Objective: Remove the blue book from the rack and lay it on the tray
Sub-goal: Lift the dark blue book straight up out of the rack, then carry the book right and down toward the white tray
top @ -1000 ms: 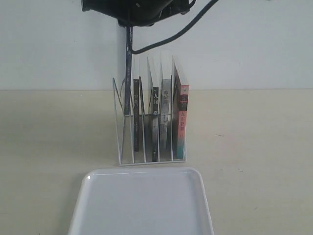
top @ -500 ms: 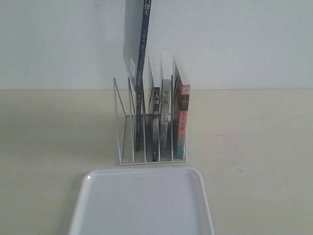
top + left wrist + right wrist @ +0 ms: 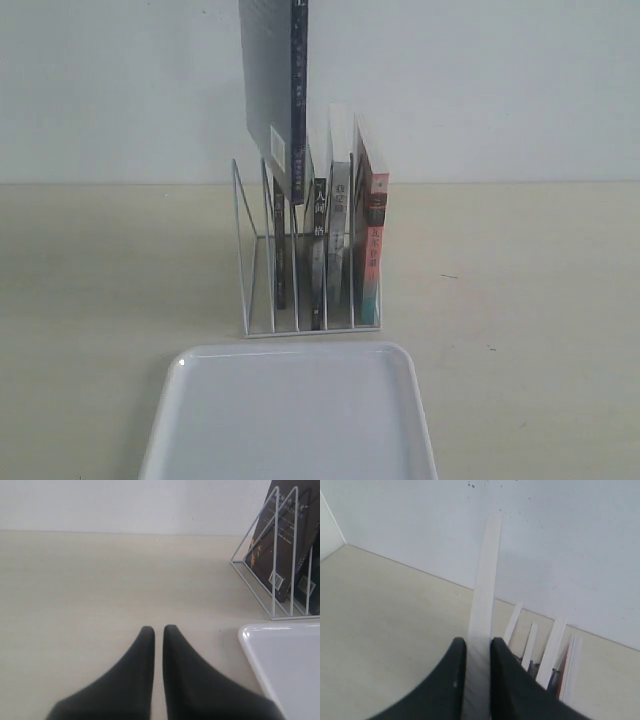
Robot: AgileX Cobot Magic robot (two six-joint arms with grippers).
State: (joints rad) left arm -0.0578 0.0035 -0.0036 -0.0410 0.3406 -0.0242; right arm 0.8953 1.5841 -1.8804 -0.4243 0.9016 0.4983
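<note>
At left, the left gripper [image 3: 158, 630] hangs empty over the table [image 3: 75, 580], fingers together. The right gripper [image 3: 477, 647] is clamped on the blue book [image 3: 272, 90], upright, its lower end clear of the dividers of the rack [image 3: 245, 260]. Best carry it across, then tip it flat over the near tray [image 3: 290, 420].

High at the top edge and cut off there: a blue book [image 3: 283, 90], upright, narrow dark spine with white characters toward the camera, greyish cover turned left, lower end overlapping the top of the white wire rack [image 3: 308, 255] from this angle but clear of its dividers. In the rack's slots, all upright: a black-spined book [image 3: 279, 250] at the left, then a second black-spined book [image 3: 317, 250], a grey-spined book [image 3: 338, 240] and a pink-and-teal-spined book [image 3: 371, 250] at the right end. Just in front of the rack, not touching it, on the pale table [image 3: 520, 300]: a flat white tray [image 3: 290, 420], cropped by the lower edge.
</note>
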